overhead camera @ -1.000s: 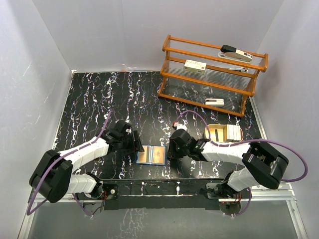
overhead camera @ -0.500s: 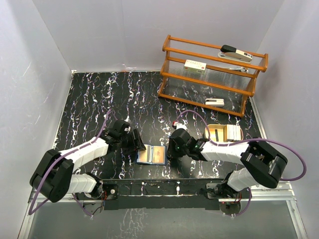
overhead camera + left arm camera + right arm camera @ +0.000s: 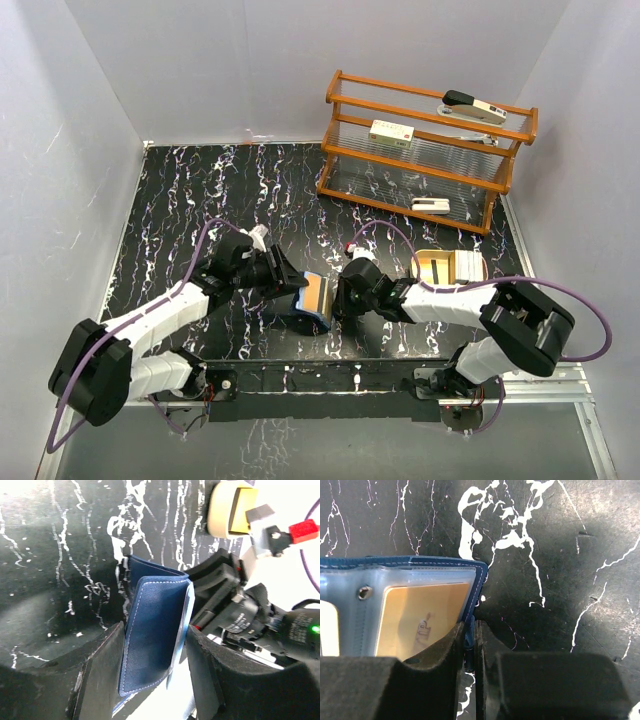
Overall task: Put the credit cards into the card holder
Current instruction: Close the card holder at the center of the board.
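Observation:
The card holder [image 3: 314, 296] is a navy wallet lying between the two arms, its left half raised and folded toward the right. My left gripper [image 3: 155, 680] straddles that raised navy flap [image 3: 152, 630]; its fingers [image 3: 102, 675] stand part open around the flap and a clear sleeve. My right gripper [image 3: 470, 650] is shut on the wallet's right navy edge [image 3: 479, 587]. Under a clear pocket sits a tan-orange credit card [image 3: 420, 622], and the edge of a white card [image 3: 327, 630] shows to its left. No loose cards are in view.
A beige tray [image 3: 432, 268] holding white blocks sits just behind the right arm, also seen as the tray [image 3: 220, 507] in the left wrist view. A wooden rack [image 3: 425, 150] with white devices stands at the back right. White walls close in the black marbled table [image 3: 200, 190].
My left gripper has swung right and narrowed its jaws, tipping the wallet's left half up from flat. The right gripper has kept its hold in place.

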Robot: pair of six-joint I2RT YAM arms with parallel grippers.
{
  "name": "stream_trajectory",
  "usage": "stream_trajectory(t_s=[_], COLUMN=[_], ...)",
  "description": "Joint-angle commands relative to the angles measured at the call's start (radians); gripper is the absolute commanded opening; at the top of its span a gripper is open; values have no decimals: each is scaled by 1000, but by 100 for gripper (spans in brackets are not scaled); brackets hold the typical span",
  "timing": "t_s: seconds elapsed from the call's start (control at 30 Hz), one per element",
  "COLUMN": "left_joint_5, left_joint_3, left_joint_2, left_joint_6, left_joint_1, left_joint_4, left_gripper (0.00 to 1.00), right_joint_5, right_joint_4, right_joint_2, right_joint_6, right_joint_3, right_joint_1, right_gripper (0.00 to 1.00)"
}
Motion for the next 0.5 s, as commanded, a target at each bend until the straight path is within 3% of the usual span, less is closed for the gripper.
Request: stream_trajectory(t_s=[0.0,0.47], left_joint_5=[99,105], left_joint_3=[-11,-48], left_joint_2=[-38,-25], left_joint_6=[-69,-61], left_joint_1=[-14,-17], left_joint_4=[72,102], left_gripper=[49,48], right_joint_5=[5,6], right_joint_4=[16,0], right_joint_2=[34,32], right_joint_6=[-5,-14], right_joint_3=[4,18], right_joint_1=[3,3], right_gripper=[12,11])
